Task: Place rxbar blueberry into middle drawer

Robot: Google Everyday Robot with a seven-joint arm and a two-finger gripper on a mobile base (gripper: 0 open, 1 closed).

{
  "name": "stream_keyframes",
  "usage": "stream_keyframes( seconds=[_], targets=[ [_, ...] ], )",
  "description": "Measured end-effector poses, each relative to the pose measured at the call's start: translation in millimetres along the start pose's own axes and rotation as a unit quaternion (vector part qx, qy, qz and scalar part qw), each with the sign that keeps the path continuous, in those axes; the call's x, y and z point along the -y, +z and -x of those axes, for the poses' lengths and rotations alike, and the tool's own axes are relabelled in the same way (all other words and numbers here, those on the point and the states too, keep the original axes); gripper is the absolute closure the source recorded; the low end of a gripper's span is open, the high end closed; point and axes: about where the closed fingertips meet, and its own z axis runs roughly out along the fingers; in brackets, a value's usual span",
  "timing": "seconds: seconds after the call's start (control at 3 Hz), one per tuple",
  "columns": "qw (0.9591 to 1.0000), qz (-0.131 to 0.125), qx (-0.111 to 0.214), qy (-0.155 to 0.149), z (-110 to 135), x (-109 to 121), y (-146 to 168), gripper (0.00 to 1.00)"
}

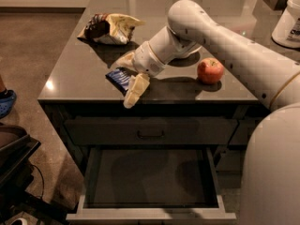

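The rxbar blueberry (119, 78), a small flat dark blue bar, lies on the dark counter top (84, 78) near its front edge. My gripper (128, 76) is down at the bar, open, with one cream finger (133, 91) on its near side and the other (125, 60) on its far side. The bar's right end is hidden behind the near finger. The middle drawer (150, 213) is pulled out below the counter, and its dark flat interior holds nothing.
A crumpled yellow-and-brown chip bag (110, 28) lies at the counter's back left. A red apple (210, 71) stands to the right of my arm. A white container (287, 21) is at the far right. The shut top drawer front (150, 131) has a dark handle.
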Motion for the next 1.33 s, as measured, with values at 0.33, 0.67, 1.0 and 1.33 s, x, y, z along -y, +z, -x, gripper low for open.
stream_keyframes(
  seconds=[0.33,0.67,1.0,1.33],
  targets=[
    [1.0,0.0,0.0,0.0,0.0,0.0,0.0,0.21],
    [1.0,0.0,0.0,0.0,0.0,0.0,0.1,0.44],
    [1.0,0.0,0.0,0.0,0.0,0.0,0.1,0.68],
    [1.0,0.0,0.0,0.0,0.0,0.0,0.1,0.91]
  ],
)
